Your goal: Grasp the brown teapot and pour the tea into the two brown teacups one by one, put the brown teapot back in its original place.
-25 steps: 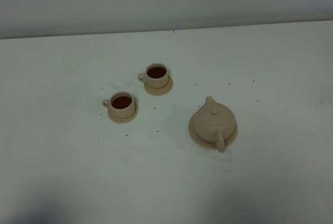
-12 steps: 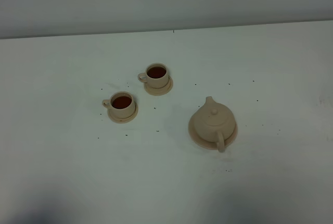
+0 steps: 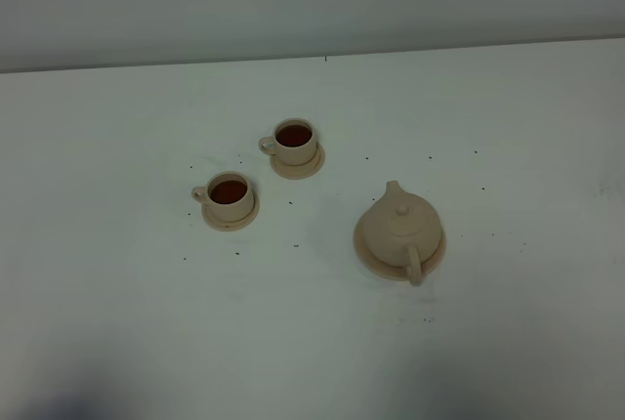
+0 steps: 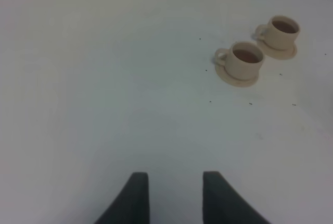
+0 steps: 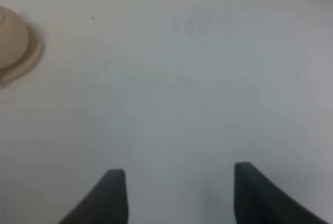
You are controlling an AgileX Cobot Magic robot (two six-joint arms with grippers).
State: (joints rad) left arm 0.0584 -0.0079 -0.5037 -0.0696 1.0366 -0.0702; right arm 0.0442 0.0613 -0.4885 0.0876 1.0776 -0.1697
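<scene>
The light-tan teapot (image 3: 400,228) stands upright on its wide tan saucer (image 3: 368,257) at the right of the white table. Its edge shows in the right wrist view (image 5: 11,39). Two tan teacups on small saucers hold dark tea: the near one (image 3: 229,193) and the far one (image 3: 293,139). Both show in the left wrist view, the near cup (image 4: 245,59) and the far cup (image 4: 282,29). My left gripper (image 4: 174,195) is open and empty over bare table, well short of the cups. My right gripper (image 5: 177,195) is open and empty, off to the teapot's side. Neither gripper shows in the exterior high view.
The white table (image 3: 117,322) is dotted with small dark specks. Its far edge meets a grey wall (image 3: 293,0) behind the cups.
</scene>
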